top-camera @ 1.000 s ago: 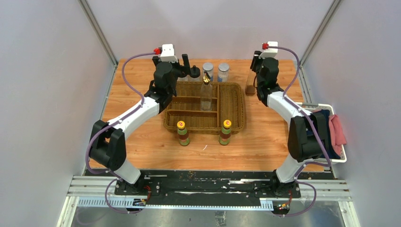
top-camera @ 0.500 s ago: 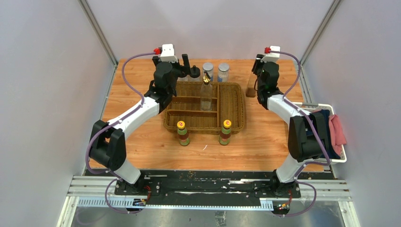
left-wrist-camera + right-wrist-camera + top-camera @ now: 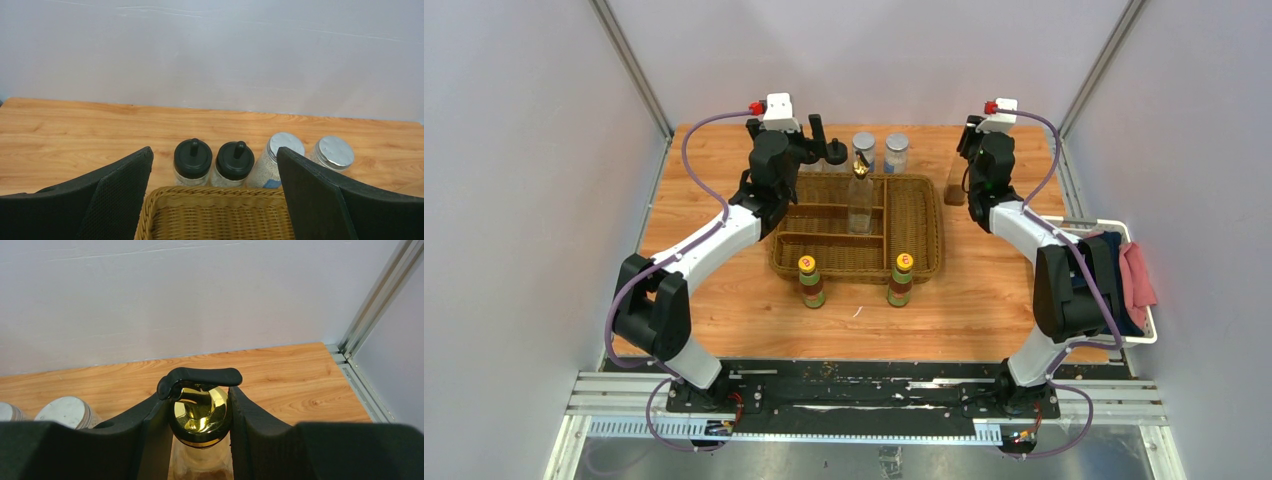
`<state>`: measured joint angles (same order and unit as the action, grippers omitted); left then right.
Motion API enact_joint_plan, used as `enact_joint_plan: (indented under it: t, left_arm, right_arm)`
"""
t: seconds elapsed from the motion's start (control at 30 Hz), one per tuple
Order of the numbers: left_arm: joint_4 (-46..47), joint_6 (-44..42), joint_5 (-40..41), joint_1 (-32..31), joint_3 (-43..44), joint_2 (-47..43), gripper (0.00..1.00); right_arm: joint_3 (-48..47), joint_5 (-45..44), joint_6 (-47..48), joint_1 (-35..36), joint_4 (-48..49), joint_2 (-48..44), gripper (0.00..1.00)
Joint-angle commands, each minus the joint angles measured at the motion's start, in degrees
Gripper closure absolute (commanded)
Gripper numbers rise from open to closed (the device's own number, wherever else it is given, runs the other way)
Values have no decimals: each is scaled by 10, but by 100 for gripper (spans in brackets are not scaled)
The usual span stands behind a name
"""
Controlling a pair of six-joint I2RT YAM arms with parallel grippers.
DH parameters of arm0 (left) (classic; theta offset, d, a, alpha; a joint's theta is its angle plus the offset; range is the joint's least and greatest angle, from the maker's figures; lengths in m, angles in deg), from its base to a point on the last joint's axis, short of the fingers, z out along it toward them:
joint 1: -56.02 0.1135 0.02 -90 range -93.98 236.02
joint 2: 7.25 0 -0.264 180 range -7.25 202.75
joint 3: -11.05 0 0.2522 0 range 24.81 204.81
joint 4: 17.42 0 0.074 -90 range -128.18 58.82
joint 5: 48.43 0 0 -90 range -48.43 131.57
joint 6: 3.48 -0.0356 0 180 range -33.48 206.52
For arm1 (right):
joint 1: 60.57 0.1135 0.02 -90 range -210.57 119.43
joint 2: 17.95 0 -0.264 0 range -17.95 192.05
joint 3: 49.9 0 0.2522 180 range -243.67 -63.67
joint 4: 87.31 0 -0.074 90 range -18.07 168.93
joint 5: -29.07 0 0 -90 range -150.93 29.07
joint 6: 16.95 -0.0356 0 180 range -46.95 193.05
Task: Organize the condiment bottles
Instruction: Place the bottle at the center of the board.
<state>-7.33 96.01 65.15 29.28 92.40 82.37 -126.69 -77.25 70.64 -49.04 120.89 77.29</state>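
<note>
yellow-capped bottles (image 3: 811,281) upright, near | gold-topped bottle (image 3: 860,195) centre | gold-topped twin (image 3: 200,415) far right | black-capped bottles (image 3: 193,161), grey-lidded jars (image 3: 285,147) far

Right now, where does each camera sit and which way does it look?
Top external: high behind the bases, looking down on table and both arms.
Left wrist: faces the back wall; open left gripper frames black-capped bottles.
Right wrist: same wall; right gripper clamps a gold-topped bottle.
Both wrist views show grey-lidded jars.

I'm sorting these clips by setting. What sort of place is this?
Most likely a lab robot test cell: plain grey panels on metal framing enclose the wooden table, and two arms are bolted to a rail at its near edge.
</note>
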Motion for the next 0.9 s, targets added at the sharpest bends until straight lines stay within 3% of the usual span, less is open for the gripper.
enact_joint_plan:
  t: [0.0, 0.17, 0.33, 0.87]
  left_arm:
    - [3, 3, 3, 1, -1, 6, 0]
    - [3, 8, 3, 1, 0, 6, 0]
    - [3, 11, 3, 0, -1, 6, 0]
    - [3, 11, 5, -2, 5, 5, 0]
  right_arm:
    - [2, -7, -5, -8, 46, -29, 75]
    - [-1, 0, -6, -8, 35, -28, 50]
    - [0, 5, -5, -8, 31, -30, 40]
    - [-61, 27, 40, -7, 1, -50, 36]
